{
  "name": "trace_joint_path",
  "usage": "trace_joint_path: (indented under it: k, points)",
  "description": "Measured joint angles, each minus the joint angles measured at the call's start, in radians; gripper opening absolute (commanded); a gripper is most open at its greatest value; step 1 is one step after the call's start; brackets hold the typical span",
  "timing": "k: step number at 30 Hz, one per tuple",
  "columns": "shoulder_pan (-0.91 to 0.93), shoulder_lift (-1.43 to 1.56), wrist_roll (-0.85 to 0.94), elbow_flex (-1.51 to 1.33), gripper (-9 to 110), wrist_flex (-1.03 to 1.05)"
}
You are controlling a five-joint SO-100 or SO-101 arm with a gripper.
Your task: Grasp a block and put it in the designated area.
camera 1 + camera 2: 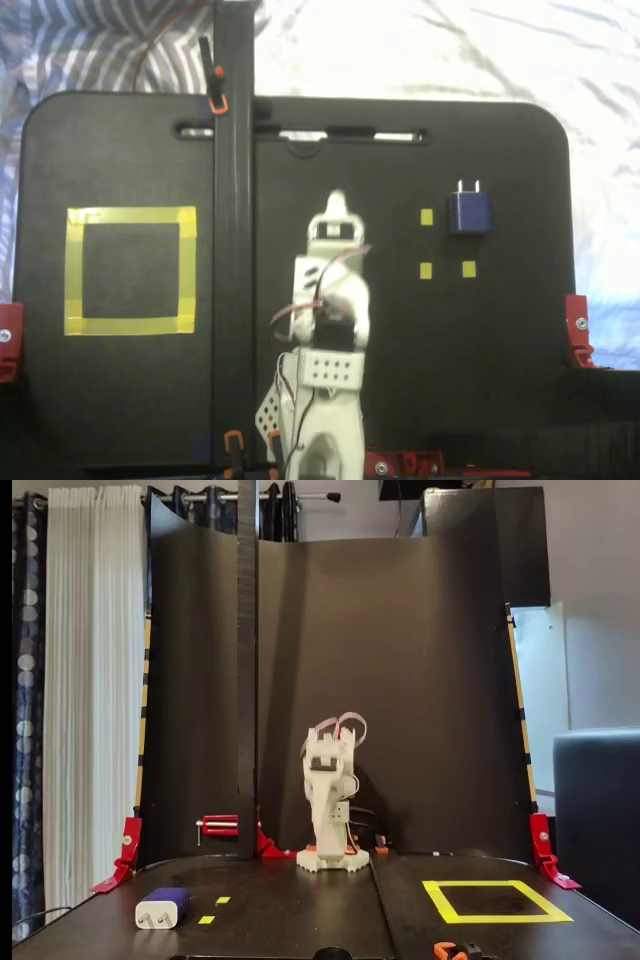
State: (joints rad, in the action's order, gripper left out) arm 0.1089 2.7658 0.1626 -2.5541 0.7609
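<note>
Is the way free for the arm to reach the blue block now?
Probably yes. The block lies alone on the black table, apart from the arm, with only flat yellow tape marks between them; the vertical pole stands on the other side.

Arm (325, 340) folded, raised, tool (337, 197) empty

**Arm upright at the far edge, block near left**

The white arm (330, 800) stands at the far middle of the black table (300, 920), before a tall black backdrop (400, 680). The blue block (163, 908) lies near left, its prongs facing the camera, beside small yellow squares (207, 919). The yellow-taped area (497, 901) lies right, well apart from the block. White curtains (90, 680) hang far left.
</note>
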Motion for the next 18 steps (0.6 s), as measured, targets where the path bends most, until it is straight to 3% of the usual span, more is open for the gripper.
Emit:
trace_joint_path:
  k: [18]
  points:
    - [0.127,-0.638,0.672,0.672,0,0.187]
